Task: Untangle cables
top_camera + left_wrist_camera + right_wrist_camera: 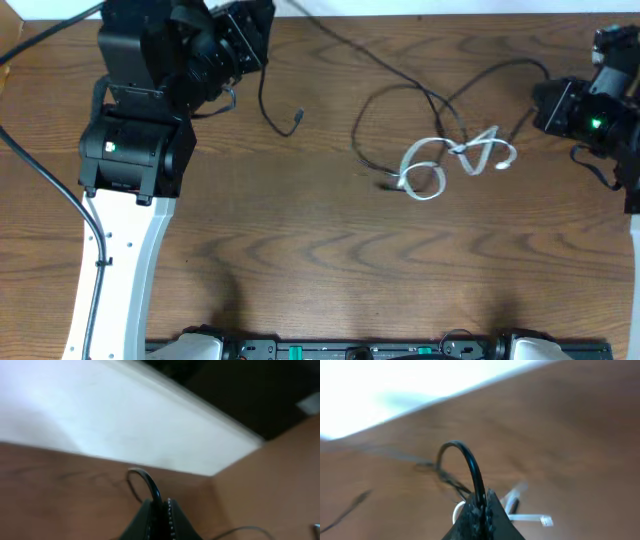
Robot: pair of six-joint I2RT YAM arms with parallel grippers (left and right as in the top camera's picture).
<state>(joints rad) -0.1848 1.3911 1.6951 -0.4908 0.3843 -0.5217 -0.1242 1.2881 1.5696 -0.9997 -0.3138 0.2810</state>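
A thin black cable (400, 88) runs across the wooden table and tangles with a white cable (437, 165) right of centre. My left gripper (262, 45) is at the back left, shut on a black cable (150, 482). A loose plug end (298, 118) of that cable hangs below it. My right gripper (542, 105) is at the far right, shut on a black cable loop (470, 465). In the right wrist view the white cable (512, 502) and its connector (546, 520) lie just beyond the jaws (481, 505). The left jaws (161, 507) are closed tight.
The table's back edge meets a white wall (125, 420) close to the left gripper. The left arm's base and white link (125, 230) occupy the left side. A rail (350, 350) runs along the front edge.
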